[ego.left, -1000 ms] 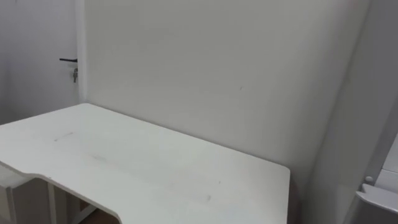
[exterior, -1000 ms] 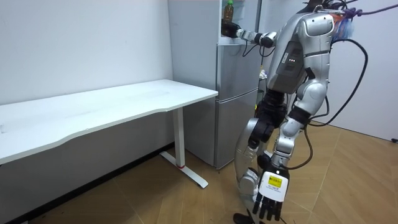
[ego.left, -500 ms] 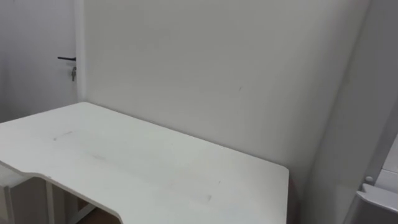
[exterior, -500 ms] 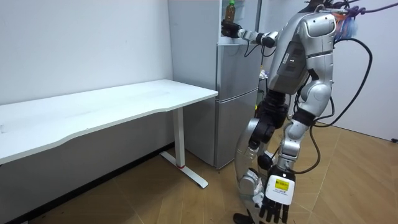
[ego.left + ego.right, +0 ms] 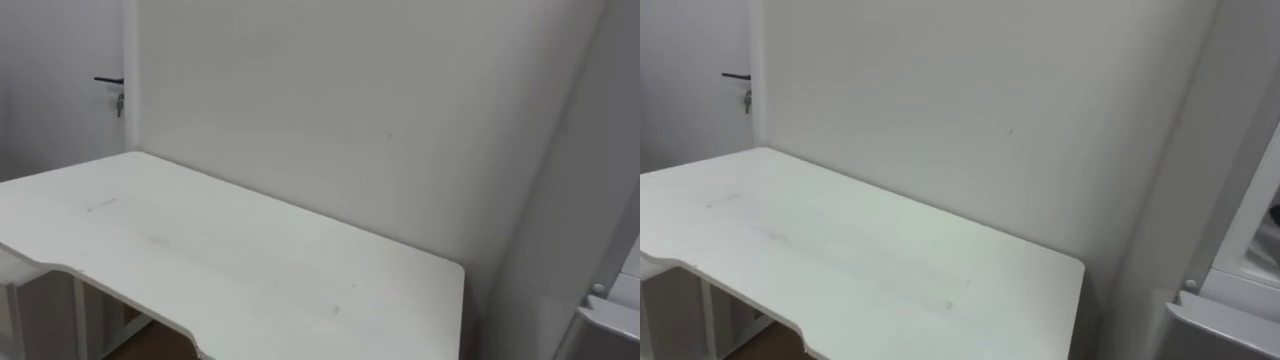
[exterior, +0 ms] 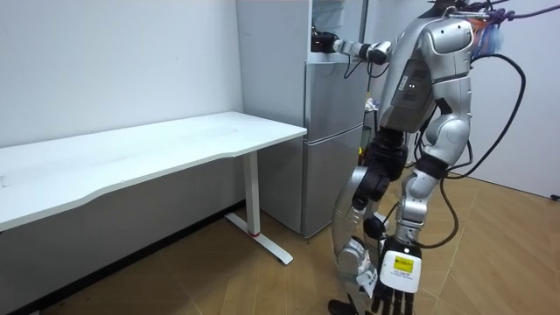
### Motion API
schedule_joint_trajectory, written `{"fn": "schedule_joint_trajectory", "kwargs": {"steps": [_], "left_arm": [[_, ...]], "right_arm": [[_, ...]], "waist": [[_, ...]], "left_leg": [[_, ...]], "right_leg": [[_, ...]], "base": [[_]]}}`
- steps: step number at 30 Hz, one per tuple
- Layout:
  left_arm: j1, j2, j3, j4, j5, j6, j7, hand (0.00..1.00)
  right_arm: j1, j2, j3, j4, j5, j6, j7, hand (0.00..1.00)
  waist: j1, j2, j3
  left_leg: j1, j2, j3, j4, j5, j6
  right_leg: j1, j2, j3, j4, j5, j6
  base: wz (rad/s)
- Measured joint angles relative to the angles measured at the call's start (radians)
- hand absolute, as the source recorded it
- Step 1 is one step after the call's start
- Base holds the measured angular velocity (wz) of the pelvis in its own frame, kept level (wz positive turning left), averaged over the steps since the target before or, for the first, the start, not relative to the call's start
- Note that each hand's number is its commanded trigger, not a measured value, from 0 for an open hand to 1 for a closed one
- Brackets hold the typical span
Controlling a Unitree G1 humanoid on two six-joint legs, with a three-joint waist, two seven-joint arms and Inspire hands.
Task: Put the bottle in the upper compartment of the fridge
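Observation:
I stand beside the tall grey fridge [image 6: 333, 131], at the right end of the white table [image 6: 157, 149]. My right arm reaches up into the open upper compartment [image 6: 338, 19], where my right hand [image 6: 323, 41] is a dark shape at the opening's left edge. Its grip is hidden by the fridge wall, and the bottle is out of sight. My left hand [image 6: 396, 278] hangs low by my legs with its fingers straight and holds nothing. In the eye views the fridge's side [image 5: 565, 200] and the open door's edge [image 5: 1243, 240] are at the right.
The white table [image 5: 220, 260] runs along the wall to my left, its right end close to the fridge. A door with a dark handle [image 5: 108, 80] is at the far left. Wooden floor [image 6: 262, 289] lies open around my feet.
The bottle that stood above my right hand at the fridge opening no longer shows. My left hand has moved slightly sideways. The eye views have shifted slightly.

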Motion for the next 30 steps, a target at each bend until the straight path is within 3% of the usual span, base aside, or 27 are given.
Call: {"fn": "schedule_joint_trajectory", "kwargs": {"steps": [6,12,22,28,30], "left_arm": [[0.003,0.002,0.022,0.001,0.000,0.001,-0.004,0.00],[0.005,0.002,0.020,0.000,0.000,0.000,-0.016,0.00],[0.004,0.007,0.018,-0.011,0.001,-0.017,-0.020,0.00],[0.004,0.009,0.013,-0.007,-0.001,-0.043,-0.016,0.00],[0.004,0.005,0.013,-0.015,-0.001,-0.055,-0.015,0.00]], "right_arm": [[-0.041,-0.004,0.013,0.043,-0.071,0.024,-0.027,0.00],[-0.069,-0.033,0.089,0.051,-0.112,0.054,-0.043,0.00],[-0.086,-0.041,0.129,0.052,-0.110,0.069,-0.069,0.00],[-0.085,-0.027,0.156,-0.010,-0.124,0.067,-0.137,0.00],[-0.081,-0.004,0.145,-0.091,-0.169,0.077,-0.185,0.00]], "waist": [[0.015,-0.015,0.0020],[0.025,-0.017,0.0031],[0.030,-0.023,0.0020],[0.002,-0.019,0.0004],[-0.015,-0.009,-0.0009]], "left_leg": [[-0.030,0.010,0.000,0.005,0.011,-0.006],[-0.030,0.015,0.001,-0.002,0.019,-0.013],[-0.036,0.016,0.011,-0.018,0.032,-0.016],[-0.036,0.016,0.015,-0.019,0.033,-0.014],[-0.038,0.016,0.023,-0.024,0.033,-0.013]], "right_leg": [[-0.030,0.008,0.001,0.001,0.010,-0.008],[-0.035,0.009,-0.003,0.001,0.009,-0.010],[-0.050,0.009,0.001,0.001,0.016,-0.020],[-0.050,0.009,0.007,0.000,0.018,-0.021],[-0.061,0.009,0.022,0.004,0.017,-0.020]], "base": [[-0.02],[-0.01],[-0.02],[0.00],[-0.10]]}}
